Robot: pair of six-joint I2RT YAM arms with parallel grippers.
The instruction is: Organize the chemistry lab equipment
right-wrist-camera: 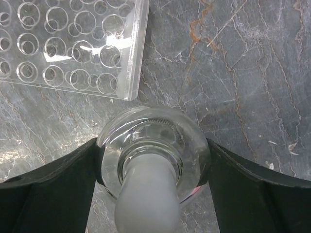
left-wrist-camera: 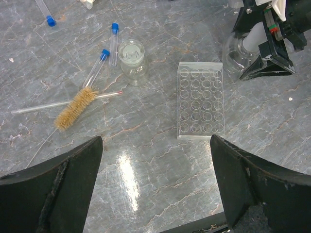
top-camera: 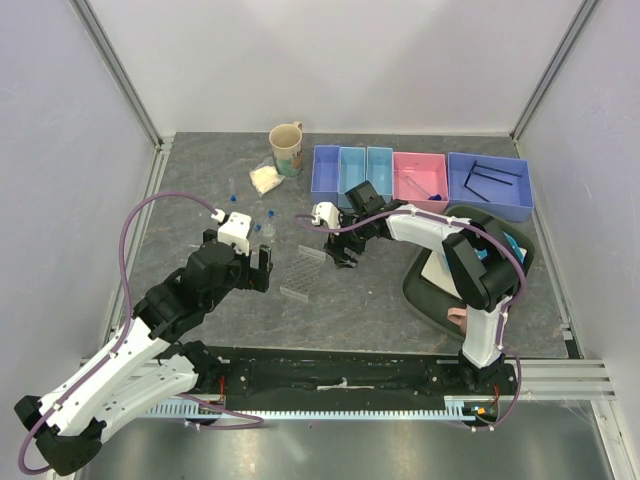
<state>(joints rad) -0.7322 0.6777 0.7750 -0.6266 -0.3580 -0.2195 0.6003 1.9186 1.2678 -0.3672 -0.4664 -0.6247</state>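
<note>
My right gripper (right-wrist-camera: 153, 167) is shut on the round body of the white-stoppered clear flask (right-wrist-camera: 153, 141), one finger pressed against each side; the flask stands on the table. The top view shows that gripper (top-camera: 343, 255) just right of the clear tube rack (top-camera: 303, 272), which lies flat beside the flask (left-wrist-camera: 200, 99). My left gripper (left-wrist-camera: 155, 160) hovers open and empty near the rack's close end. Blue-capped tubes (left-wrist-camera: 113, 43) lie loose to the left with a small clear jar (left-wrist-camera: 132, 58), a bristle brush (left-wrist-camera: 75, 108) and a thin glass rod (left-wrist-camera: 39, 108). The powder bag (top-camera: 265, 177) lies at the back.
A cream mug (top-camera: 287, 147) stands by the powder bag. Along the back right sit blue bins (top-camera: 352, 172), a pink bin (top-camera: 420, 178) and a blue bin holding black wire pieces (top-camera: 490, 180). A dark plate (top-camera: 425, 295) and a pink mug (top-camera: 457, 320) lie under the right arm.
</note>
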